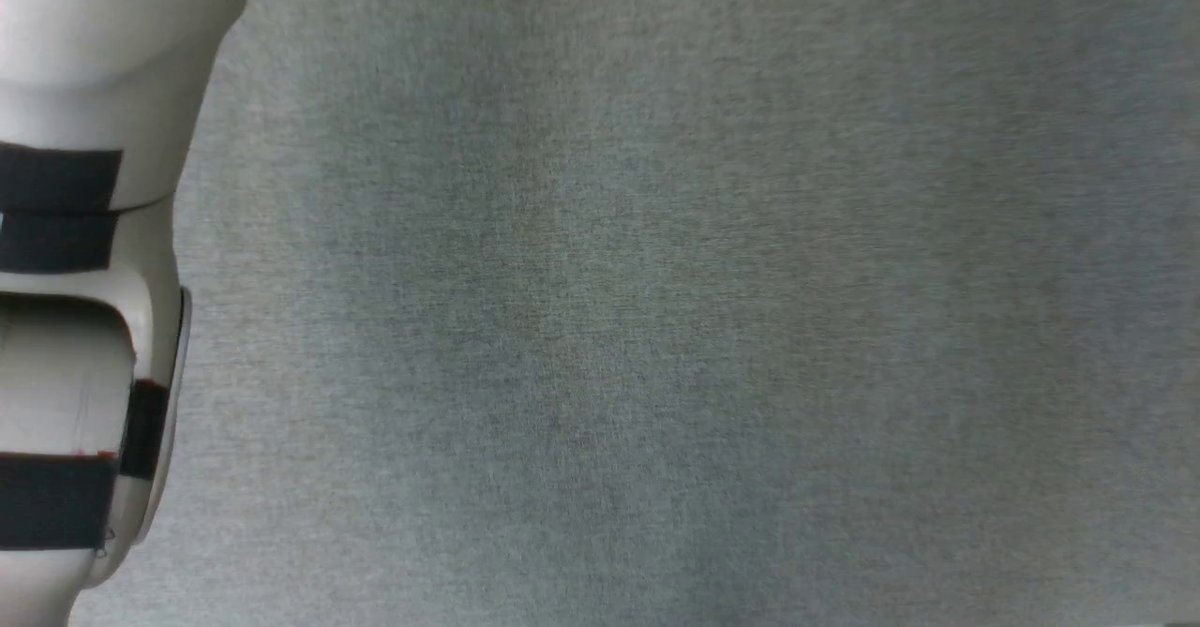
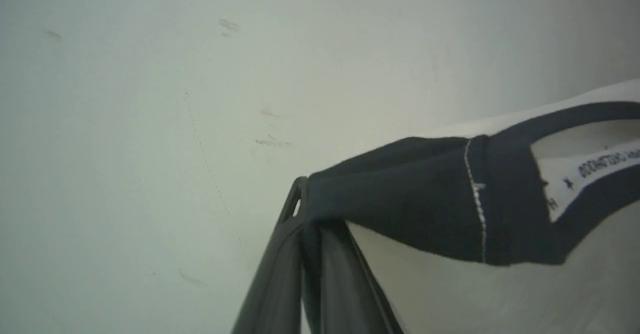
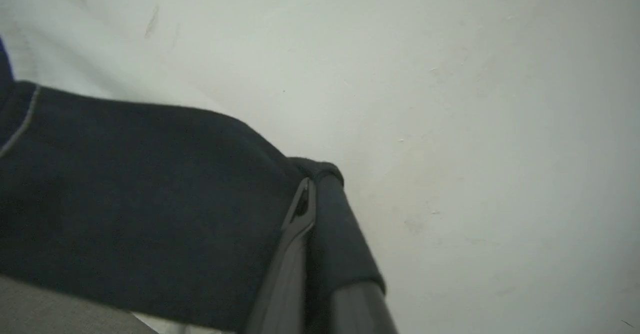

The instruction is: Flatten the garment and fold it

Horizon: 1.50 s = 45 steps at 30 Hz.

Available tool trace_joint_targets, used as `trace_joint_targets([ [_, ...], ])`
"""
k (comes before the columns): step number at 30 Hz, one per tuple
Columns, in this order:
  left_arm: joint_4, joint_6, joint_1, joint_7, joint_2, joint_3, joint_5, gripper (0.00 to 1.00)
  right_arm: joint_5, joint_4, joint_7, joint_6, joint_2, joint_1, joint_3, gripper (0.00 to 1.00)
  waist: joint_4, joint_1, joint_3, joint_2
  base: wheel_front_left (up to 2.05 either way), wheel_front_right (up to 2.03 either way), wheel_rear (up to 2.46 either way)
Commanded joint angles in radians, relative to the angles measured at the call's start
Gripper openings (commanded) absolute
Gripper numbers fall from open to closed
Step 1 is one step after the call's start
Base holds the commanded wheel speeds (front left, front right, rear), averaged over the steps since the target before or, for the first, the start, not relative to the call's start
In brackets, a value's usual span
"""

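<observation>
In the left wrist view the garment [image 2: 430,194] shows its black shoulder cloth, black collar trim and a white neck label, stretched off to the right above a pale surface. My left gripper [image 2: 306,194] is shut on that black cloth, which is pinched between its two dark fingers. The right wrist view has more of the garment [image 3: 140,199], a broad black sleeve panel with white stitching at the left. My right gripper [image 3: 315,181] is shut on the garment's black edge, and the cloth drapes over one finger.
The head view looks down on grey carpet-like floor [image 1: 675,308], with a pale arm segment with black bands [image 1: 75,261] along the left edge. Both wrist views look onto a pale, lightly scuffed surface [image 2: 150,124] behind the cloth.
</observation>
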Motion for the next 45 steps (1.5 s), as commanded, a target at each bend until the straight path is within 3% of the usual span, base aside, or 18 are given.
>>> trace_joint_targets([
  [1,0.019,0.008,0.006,-0.02,0.011,0.001,0.004,0.0,0.016,0.027,-0.024,-0.002,-0.007,-0.001,0.025,0.0,0.014,-0.0003,0.091,-0.0001,0.0,0.0,0.0],
  [8,0.045,-0.031,0.058,-0.05,0.037,-0.011,-0.021,0.0,0.137,0.019,-0.127,-0.002,-0.049,0.068,0.152,0.0,-0.006,-0.0003,0.083,-0.0001,0.0,0.0,0.0],
  [13,-0.016,-0.087,0.153,0.001,0.077,-0.036,-0.056,0.0,0.257,-0.073,-0.166,-0.002,-0.131,0.178,0.21,0.0,-0.014,-0.0003,0.019,-0.0001,0.0,0.0,0.0],
  [16,-0.108,-0.098,0.248,0.046,0.11,-0.041,-0.087,0.0,0.326,-0.149,-0.181,-0.002,-0.189,0.273,0.211,0.0,-0.022,-0.0003,-0.022,-0.0001,0.0,0.0,0.0],
  [22,-0.379,-0.036,0.519,0.108,0.193,-0.048,-0.117,0.0,0.413,-0.275,-0.206,-0.002,-0.247,0.525,0.142,0.0,-0.04,-0.0003,-0.1,-0.0001,0.0,0.0,0.0],
  [29,-0.61,0.071,0.888,0.128,0.271,-0.105,-0.114,0.0,0.405,-0.369,-0.201,-0.002,-0.213,0.85,0.055,0.0,-0.049,-0.0003,-0.196,-0.0001,0.0,0.0,0.0],
  [37,-0.711,0.149,1.175,0.157,0.322,-0.191,-0.108,0.0,0.344,-0.453,-0.155,-0.002,-0.122,1.172,-0.046,0.0,-0.046,-0.0003,-0.297,-0.0001,0.0,0.0,0.0],
  [45,-0.696,0.151,1.367,0.171,0.341,-0.258,-0.181,0.0,0.304,-0.497,-0.085,-0.002,-0.042,1.427,-0.121,0.0,-0.041,-0.0003,-0.395,-0.0001,0.0,0.0,0.0],
])
